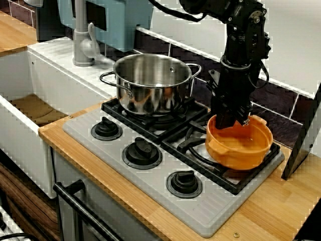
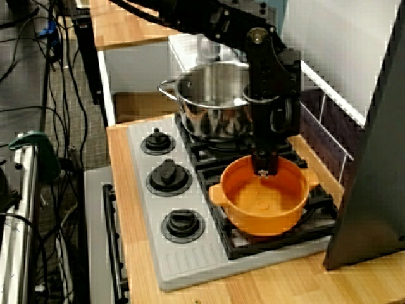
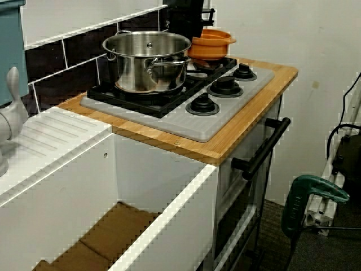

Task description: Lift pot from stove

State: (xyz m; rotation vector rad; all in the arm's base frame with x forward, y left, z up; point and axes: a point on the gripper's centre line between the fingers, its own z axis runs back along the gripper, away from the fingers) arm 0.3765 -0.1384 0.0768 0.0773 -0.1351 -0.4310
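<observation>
Empty orange pot (image 1: 239, 143) tilted on stove (image 1: 150, 188), fingers (image 1: 235, 119) on rim.

Toy kitchen set in a lab: grey stove (image 1: 150, 175) in wooden counter (image 3: 248, 130), white sink (image 3: 113, 197) at 9 o'clock, loose cables (image 2: 57, 82) on floor.

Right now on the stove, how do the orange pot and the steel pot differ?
The orange pot is shallow, matte plastic with stubby handles; the steel pot is taller, shiny, with loop handles. The hand reaches into the orange pot at its rim; nothing touches the steel pot. Both are round, open-topped, and over the stove grates.
</observation>
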